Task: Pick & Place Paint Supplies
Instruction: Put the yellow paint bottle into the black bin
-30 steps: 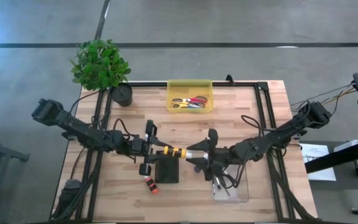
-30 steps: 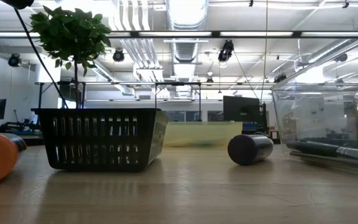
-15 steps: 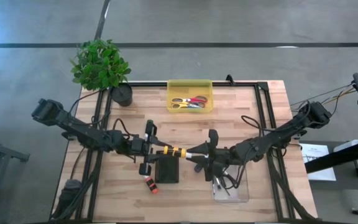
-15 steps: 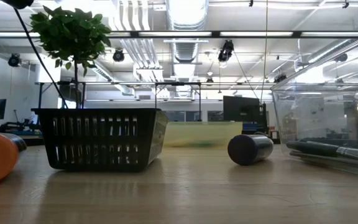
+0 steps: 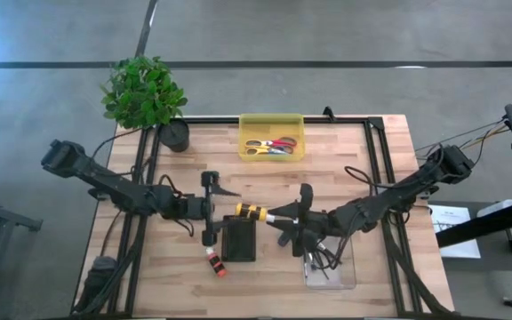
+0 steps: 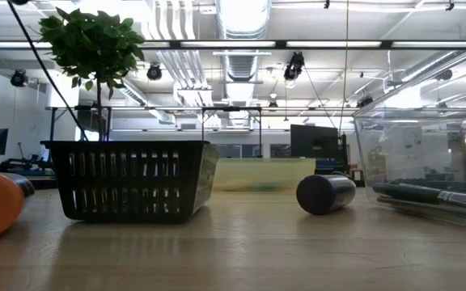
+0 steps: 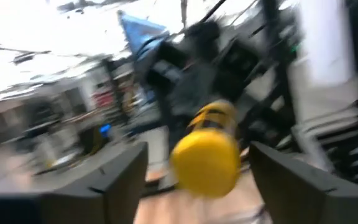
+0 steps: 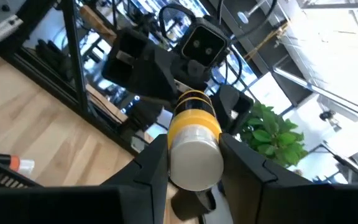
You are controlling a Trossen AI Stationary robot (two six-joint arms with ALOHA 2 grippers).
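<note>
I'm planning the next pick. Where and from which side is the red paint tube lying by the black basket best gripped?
Probably mid-body of the red paint tube, from straight above, fingers closing across its narrow width: it lies flat and slanted on the table, one end near the black mesh basket.

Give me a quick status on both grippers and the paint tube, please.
Right gripper shut on the yellow-orange paint tube, held above the black mesh basket. Left gripper open, just clear of the tube. Nothing in the way.
</note>
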